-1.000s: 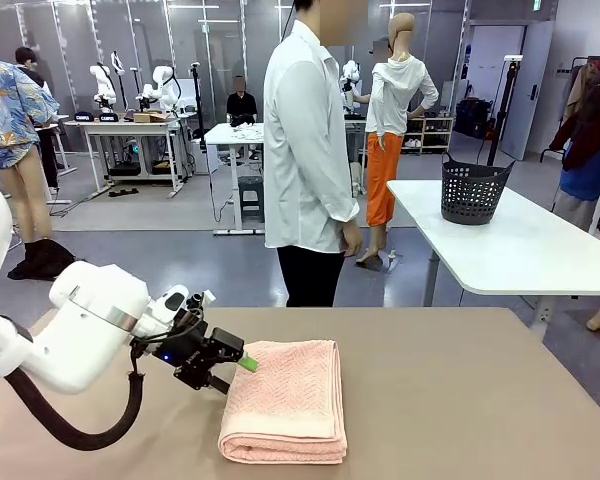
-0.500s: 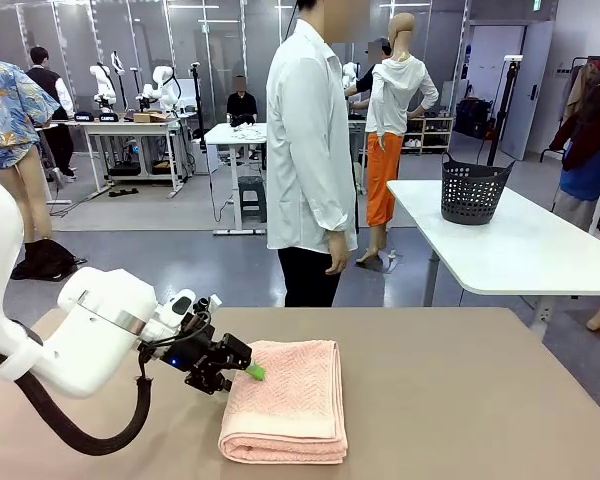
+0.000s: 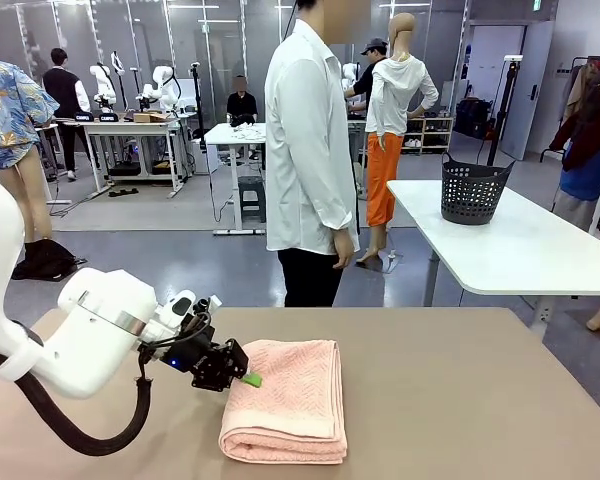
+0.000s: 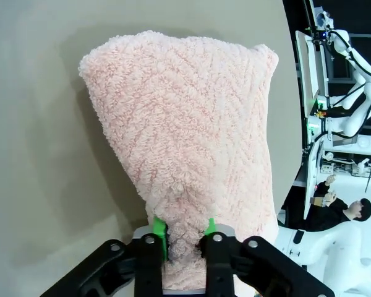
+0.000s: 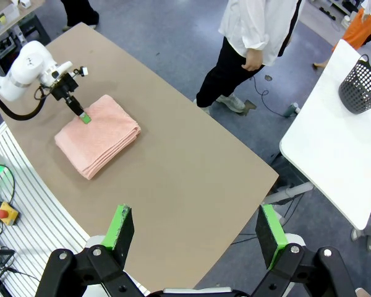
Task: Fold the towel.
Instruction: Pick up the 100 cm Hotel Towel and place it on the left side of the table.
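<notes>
Your work surface is a brown table (image 3: 460,390), matte and flat. The towel (image 3: 285,400) lies directly on it, folded into a thick rectangle with its rounded fold at the near edge. It lies just beside the left gripper (image 3: 248,379), whose fingertips pinch its left edge. You see bare tabletop around the towel.

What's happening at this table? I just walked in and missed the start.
The robot is folding a pink towel, which lies on the brown table already folded into a thick rectangle. The left tool is pinching the towel's edge on the robot's left side, pads closed on the cloth. The right tool hangs open high above the table, holding nothing. A person in a white shirt stands at the far side, hands down, not touching anything.
</notes>
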Controlling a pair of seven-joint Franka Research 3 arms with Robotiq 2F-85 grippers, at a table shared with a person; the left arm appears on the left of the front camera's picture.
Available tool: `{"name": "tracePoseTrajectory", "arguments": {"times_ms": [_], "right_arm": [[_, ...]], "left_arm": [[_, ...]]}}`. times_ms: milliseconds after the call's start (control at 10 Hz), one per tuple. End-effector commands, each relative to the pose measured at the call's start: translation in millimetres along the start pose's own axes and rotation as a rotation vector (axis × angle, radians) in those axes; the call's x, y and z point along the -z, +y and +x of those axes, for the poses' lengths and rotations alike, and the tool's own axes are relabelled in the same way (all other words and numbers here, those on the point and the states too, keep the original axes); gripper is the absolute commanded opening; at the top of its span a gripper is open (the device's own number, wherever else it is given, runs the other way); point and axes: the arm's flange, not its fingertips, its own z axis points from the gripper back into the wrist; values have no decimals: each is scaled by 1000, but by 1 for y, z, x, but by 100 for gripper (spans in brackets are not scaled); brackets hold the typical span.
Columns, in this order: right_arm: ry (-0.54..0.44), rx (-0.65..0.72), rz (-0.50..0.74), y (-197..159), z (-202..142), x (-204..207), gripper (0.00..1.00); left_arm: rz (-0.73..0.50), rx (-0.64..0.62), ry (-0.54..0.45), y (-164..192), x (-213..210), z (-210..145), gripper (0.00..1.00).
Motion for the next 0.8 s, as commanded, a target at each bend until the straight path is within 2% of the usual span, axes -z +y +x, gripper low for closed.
{"name": "tracePoseTrajectory", "arguments": {"times_ms": [0, 300, 700], "right_arm": [[1, 5, -4, 0, 0, 0, 100], [1, 5, -4, 0, 0, 0, 100], [1, 5, -4, 0, 0, 0, 100]], "left_arm": [[-33, 15, -5, 4, 3, 3, 0], [-47, 15, -4, 13, -14, 5, 0], [-61, 46, 38, 49, -73, 2, 0]]}}
